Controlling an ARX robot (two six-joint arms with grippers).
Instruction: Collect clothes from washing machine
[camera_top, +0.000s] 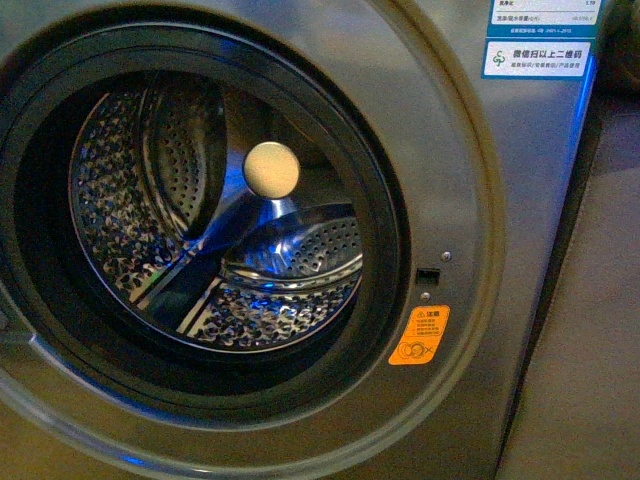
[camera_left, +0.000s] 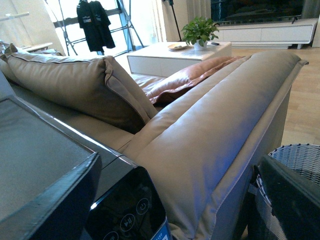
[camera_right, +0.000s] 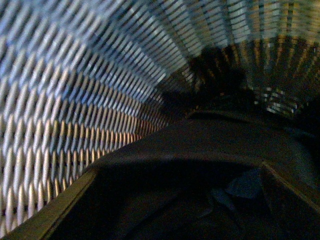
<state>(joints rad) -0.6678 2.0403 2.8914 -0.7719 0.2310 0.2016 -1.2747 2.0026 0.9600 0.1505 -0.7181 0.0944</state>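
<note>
The grey washing machine (camera_top: 500, 200) fills the front view, its porthole open. The perforated steel drum (camera_top: 150, 200) with the cream knob (camera_top: 271, 169) holds no clothes that I can see. Neither gripper shows in the front view. My left gripper (camera_left: 170, 210) is open and empty, held above the machine's black control panel (camera_left: 125, 210). My right gripper (camera_right: 170, 210) is open inside a wicker basket (camera_right: 75, 100), just over the dark clothes (camera_right: 210, 145) lying in it. The fabric sits between and below the jaws and is dim.
An orange warning sticker (camera_top: 419, 335) and blue-white labels (camera_top: 540, 50) are on the machine's front. A beige sofa back (camera_left: 210, 115) stands right beside the machine. The wicker basket's rim (camera_left: 300, 160) shows beside the sofa. A white coffee table (camera_left: 170, 55) is further off.
</note>
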